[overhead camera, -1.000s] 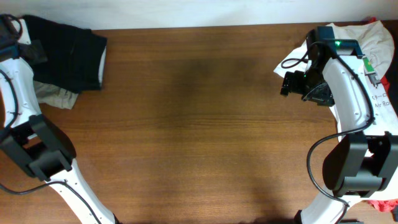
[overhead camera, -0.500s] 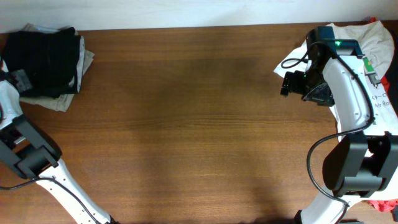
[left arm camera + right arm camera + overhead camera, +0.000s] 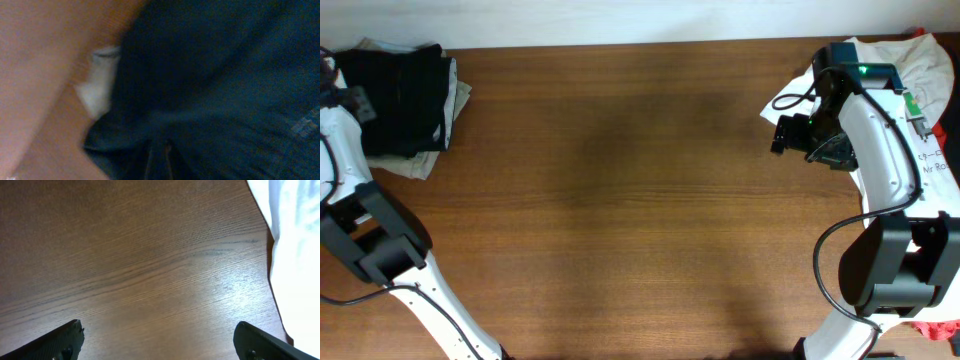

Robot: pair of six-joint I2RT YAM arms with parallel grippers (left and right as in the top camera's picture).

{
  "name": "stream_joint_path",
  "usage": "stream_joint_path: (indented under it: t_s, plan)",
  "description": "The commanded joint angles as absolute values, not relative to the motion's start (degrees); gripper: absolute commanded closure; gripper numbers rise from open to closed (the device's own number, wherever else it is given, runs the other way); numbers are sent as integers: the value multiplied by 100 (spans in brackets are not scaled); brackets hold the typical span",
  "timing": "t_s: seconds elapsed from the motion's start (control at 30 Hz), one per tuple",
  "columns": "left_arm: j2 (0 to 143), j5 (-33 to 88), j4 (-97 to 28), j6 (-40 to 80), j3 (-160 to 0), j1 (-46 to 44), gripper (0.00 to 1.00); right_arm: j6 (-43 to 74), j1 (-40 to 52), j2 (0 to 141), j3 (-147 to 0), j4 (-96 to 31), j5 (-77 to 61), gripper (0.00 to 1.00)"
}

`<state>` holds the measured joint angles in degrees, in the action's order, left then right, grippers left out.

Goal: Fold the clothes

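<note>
The left gripper (image 3: 360, 100) is at the edge of the black shorts (image 3: 405, 95), which lie just beside it on top of the beige shorts (image 3: 415, 165). Its own view is blurred, but the fingers are nearly together. The cloth looks soft, light and limp, so a hem or a corner seems the best hold. The right gripper (image 3: 782, 135) hangs with fingers apart, and the white T-shirt (image 3: 910, 60) is behind it.

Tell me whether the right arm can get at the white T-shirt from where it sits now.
Probably yes. The right claw is open above the table, and the white T-shirt lies close beside it, with nothing lying between them. A short sideways move should do.
</note>
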<state>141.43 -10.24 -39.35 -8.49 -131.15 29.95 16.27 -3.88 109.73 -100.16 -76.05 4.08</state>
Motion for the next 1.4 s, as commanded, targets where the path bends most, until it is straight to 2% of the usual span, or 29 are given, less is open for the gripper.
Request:
stream_joint_path:
  t_s: [0.0,0.17,0.23,0.4,0.5,0.6,0.97,1.07,1.1,1.2,1.37]
  plan:
    - [13981,30,-4165,-821,-12988,2921,93,1632,-379,10912,-10016,-7607,519,1]
    - [13983,-86,-4077,-825,-12420,2993,94,1632,-379,10912,-10016,-7607,519,1]
    - [13983,-84,-3968,-825,-12217,3022,98,1632,-379,10912,-10016,-7607,519,1]
    - [13983,-34,-3756,-823,-11480,2998,98,1632,-379,10912,-10016,-7607,519,1]
    - [13983,545,-3883,-757,-11135,2998,99,1632,-379,10912,-10016,-7607,519,1]
    - [13983,910,-3957,-185,-10916,2939,99,1632,-379,10912,-10016,-7607,519,1]
    - [13719,851,-4484,69,-10916,1328,99,1632,-379,10912,-10016,-7607,519,1]
    - [13434,854,-4484,71,-10980,1319,91,1632,-379,10912,-10016,-7607,519,1]
    - [13275,827,-4484,69,-11006,1376,91,1632,-379,10912,-10016,-7607,519,1]
    - [12831,587,-4458,62,-11043,1509,81,1632,-377,10912,-10016,-7607,519,1]
    - [12324,419,-4412,64,-11303,1732,80,1632,-379,10912,-10016,-7607,519,1]
